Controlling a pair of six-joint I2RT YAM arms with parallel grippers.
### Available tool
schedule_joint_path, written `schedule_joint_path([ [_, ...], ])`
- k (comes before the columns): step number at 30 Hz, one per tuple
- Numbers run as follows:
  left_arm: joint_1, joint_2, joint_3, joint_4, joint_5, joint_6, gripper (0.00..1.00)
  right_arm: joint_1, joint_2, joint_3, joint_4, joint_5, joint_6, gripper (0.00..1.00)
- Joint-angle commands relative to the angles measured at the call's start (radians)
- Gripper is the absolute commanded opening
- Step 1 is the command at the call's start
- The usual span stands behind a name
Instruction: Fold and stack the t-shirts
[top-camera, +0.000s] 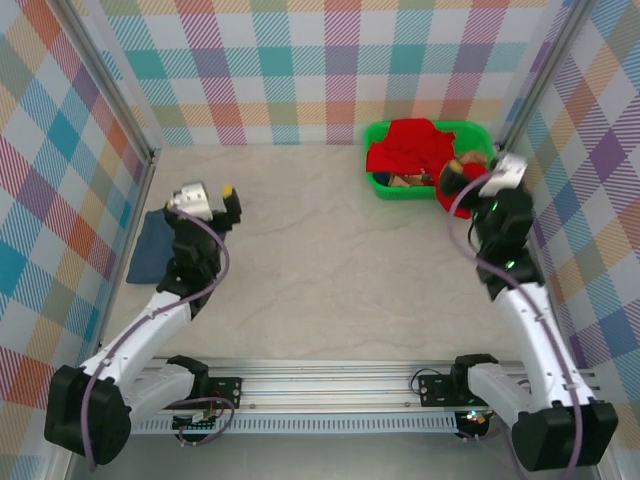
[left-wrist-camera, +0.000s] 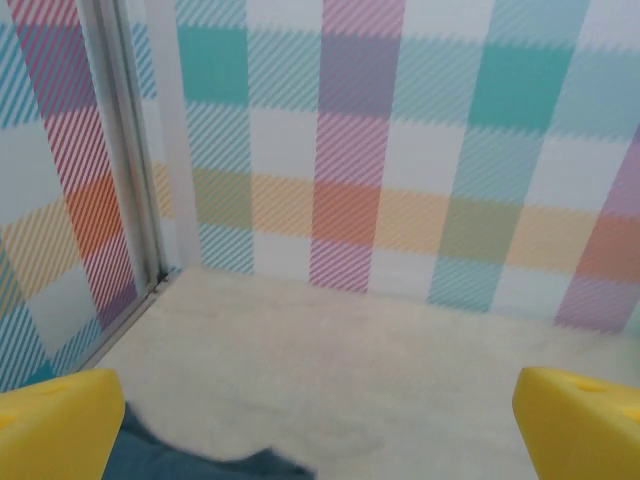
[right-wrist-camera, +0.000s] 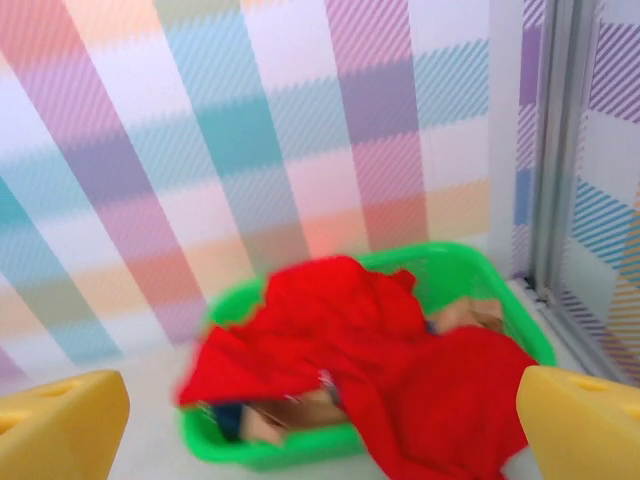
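The right claw (right-wrist-camera: 320, 425) is hovering with its yellow fingers spread wide and gripping nothing, aiming at the back wall, high above the red t-shirt (right-wrist-camera: 390, 340), which is lying bunched in the green basket (right-wrist-camera: 470, 265) at the far right corner and spilling over its near rim. Tan patches are showing among the red folds, possibly the print, though the blur is making that hard to settle. The left claw (left-wrist-camera: 320, 428) is likewise hanging open and empty, pointing at the back wall high above the slate-blue t-shirt (top-camera: 152, 245), which is resting folded on the surface (top-camera: 330, 260) by the left wall, probably waiting as the base of the stack.
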Motion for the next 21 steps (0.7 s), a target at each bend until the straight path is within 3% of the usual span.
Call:
schedule_joint_path([
  [1,-0.004,0.054,0.326,-0.536,-0.168,-0.382,1.0,-0.06,0.091,0.185,-0.442,-0.181,0.367,1.0],
  [2,0.011,0.111,0.481,-0.855,-0.22,-0.632,1.0,-0.091,0.135,0.182,-0.37,-0.334,0.375,1.0],
  [3,0.041,0.177,0.587,-1.036,-0.221,-0.82,1.0,-0.083,0.192,0.229,-0.409,-0.319,0.391,1.0],
  [4,0.091,0.226,0.641,-1.08,-0.092,-0.84,1.0,-0.064,0.245,0.29,-0.495,-0.246,0.399,1.0],
  [6,0.125,0.326,0.735,-1.074,0.17,-0.796,1.0,-0.045,0.375,0.437,-0.701,-0.093,0.409,0.95],
  [9,0.052,0.449,0.816,-1.068,0.358,-0.748,1.0,-0.054,0.56,0.624,-0.849,-0.077,0.293,0.95],
  [12,-0.042,0.52,0.833,-1.064,0.446,-0.705,1.0,-0.086,0.705,0.75,-0.894,-0.123,0.219,0.91],
  [17,-0.128,0.503,0.749,-0.938,0.531,-0.697,0.98,-0.104,0.877,0.875,-0.864,-0.182,0.099,0.88],
  [21,-0.139,0.508,0.736,-0.933,0.576,-0.696,0.95,-0.103,1.047,1.02,-0.947,-0.211,0.058,0.68],
])
